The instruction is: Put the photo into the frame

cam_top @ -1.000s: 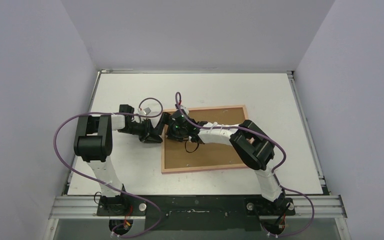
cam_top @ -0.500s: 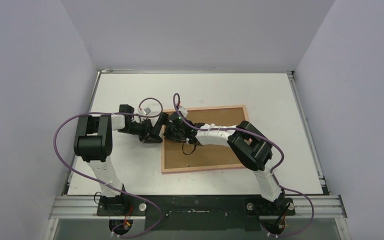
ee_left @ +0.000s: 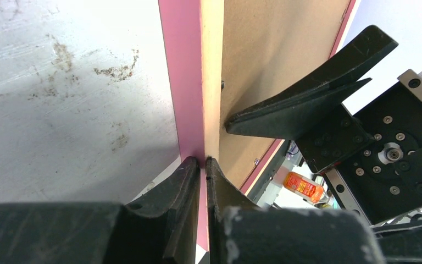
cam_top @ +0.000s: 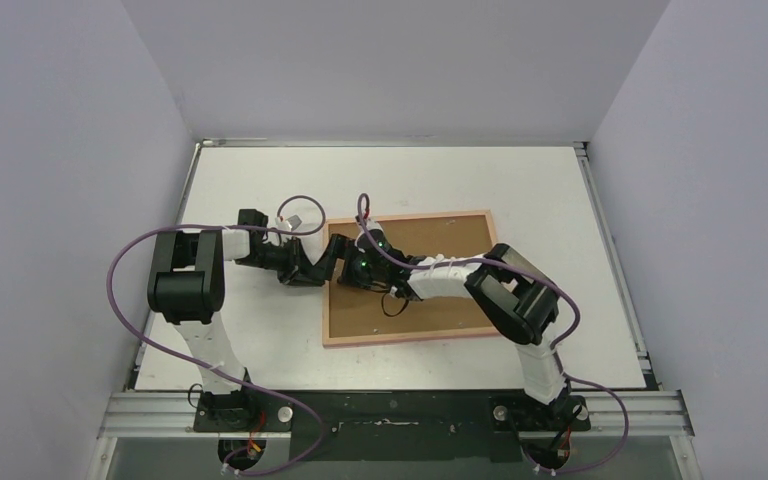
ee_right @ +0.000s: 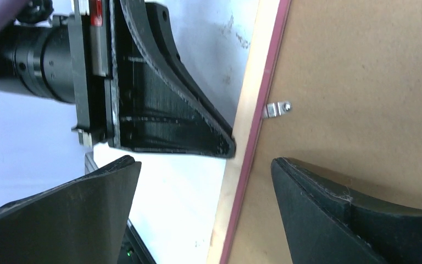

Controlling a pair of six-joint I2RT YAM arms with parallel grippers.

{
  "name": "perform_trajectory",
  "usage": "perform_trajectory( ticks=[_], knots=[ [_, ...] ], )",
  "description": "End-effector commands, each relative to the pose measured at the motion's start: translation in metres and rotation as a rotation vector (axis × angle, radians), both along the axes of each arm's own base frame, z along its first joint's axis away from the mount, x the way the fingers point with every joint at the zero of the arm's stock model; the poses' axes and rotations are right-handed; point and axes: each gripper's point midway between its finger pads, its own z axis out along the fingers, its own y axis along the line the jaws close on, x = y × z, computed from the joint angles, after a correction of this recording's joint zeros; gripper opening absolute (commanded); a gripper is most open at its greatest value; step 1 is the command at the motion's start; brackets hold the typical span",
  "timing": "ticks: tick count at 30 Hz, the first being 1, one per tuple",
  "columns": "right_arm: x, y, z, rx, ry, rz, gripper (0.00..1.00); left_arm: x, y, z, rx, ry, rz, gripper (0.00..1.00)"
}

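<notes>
Two grippers meet at the frame's (cam_top: 410, 339) nine-o'clock edge. Over the last second my right elbow has slid toward four o'clock, the wrist barely shifting. The right gripper (ee_right: 206, 162) gapes wide astride that edge, beside a metal tab (ee_right: 275, 109). My left gripper (ee_left: 203, 165) stays pinched on the pink rail, reaching toward three o'clock. The frame lies back-up mid-table with the backing board (ee_right: 362, 82) in place. I cannot see the photo; it is likely underneath.

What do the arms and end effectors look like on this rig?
Same build: left arm and right arm, black joint housings, white links, purple cables running outside. Matte black left end effector and right end effector, two tapered wedge fingers each.
</notes>
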Motion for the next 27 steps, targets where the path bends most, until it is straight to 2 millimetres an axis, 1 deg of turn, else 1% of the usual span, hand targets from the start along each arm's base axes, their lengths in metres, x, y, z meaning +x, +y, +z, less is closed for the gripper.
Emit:
perform_trajectory(
  ticks=[1,4,6,8,13,18,27],
  knots=[
    [-0.008,0.002,0.049,0.130,-0.114,0.088,0.94,0.001,0.010,-0.022,0.101,-0.011,-0.003,0.06],
    [-0.008,-0.003,0.041,0.103,-0.105,0.069,0.94,0.002,0.010,-0.020,0.103,-0.013,0.001,0.06],
    [-0.004,-0.005,0.038,0.087,-0.105,0.043,0.94,0.002,0.010,-0.019,0.104,-0.017,0.002,0.06],
    [0.002,-0.005,0.037,0.061,-0.116,0.015,0.94,0.003,0.010,-0.019,0.104,-0.015,0.005,0.06],
    [0.011,0.002,0.032,-0.010,-0.129,-0.048,0.94,0.002,0.010,-0.020,0.100,-0.005,0.011,0.06],
    [0.019,0.005,0.030,-0.016,-0.135,-0.095,0.93,0.004,0.010,-0.019,0.099,-0.006,0.009,0.05],
    [0.020,0.008,0.016,-0.039,-0.107,-0.122,0.94,0.001,0.010,-0.021,0.098,-0.006,0.005,0.04]
  ],
)
